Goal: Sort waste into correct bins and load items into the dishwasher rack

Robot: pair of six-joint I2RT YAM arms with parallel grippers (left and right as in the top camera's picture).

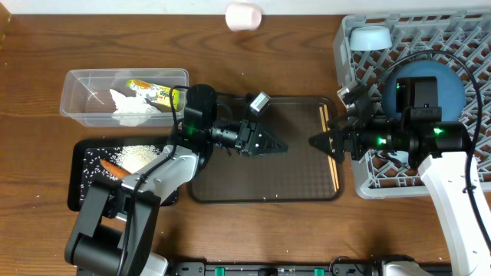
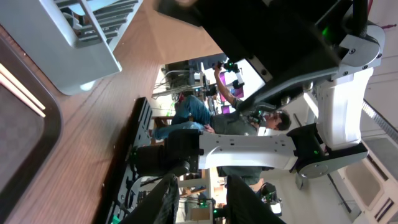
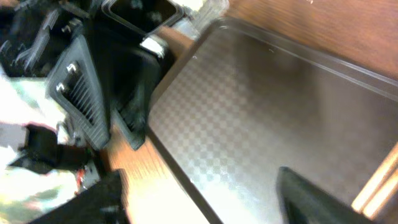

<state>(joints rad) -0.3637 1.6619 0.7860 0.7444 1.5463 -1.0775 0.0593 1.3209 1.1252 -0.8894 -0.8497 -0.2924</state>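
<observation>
The clear tub point(image 1: 77, 100) holds the crumpled tissue point(image 1: 130, 107) and the foil wrapper point(image 1: 153, 92). Rice point(image 1: 138, 157) and a carrot piece point(image 1: 113, 169) lie in the black tray point(image 1: 77, 192). The chopsticks point(image 1: 334, 172) point(image 3: 379, 186) rest along the brown tray's right edge. In the grey rack point(image 1: 360, 184) sit a dark-blue bowl point(image 1: 453, 96) and a light-blue bowl point(image 1: 370, 36). A pale cup point(image 1: 244, 15) lies at the table's far edge. My left gripper point(image 1: 281, 146) point(image 2: 204, 186) hovers over the brown tray, slightly open and empty. My right gripper point(image 1: 314, 142) point(image 3: 200, 180) faces it, wide open and empty.
The brown serving tray point(image 1: 261, 180) point(image 3: 261, 106) lies between the bins and the rack, under both grippers, which point at each other a short gap apart. The right arm reaches over the rack's left wall. The rack's corner point(image 2: 93, 37) shows in the left wrist view.
</observation>
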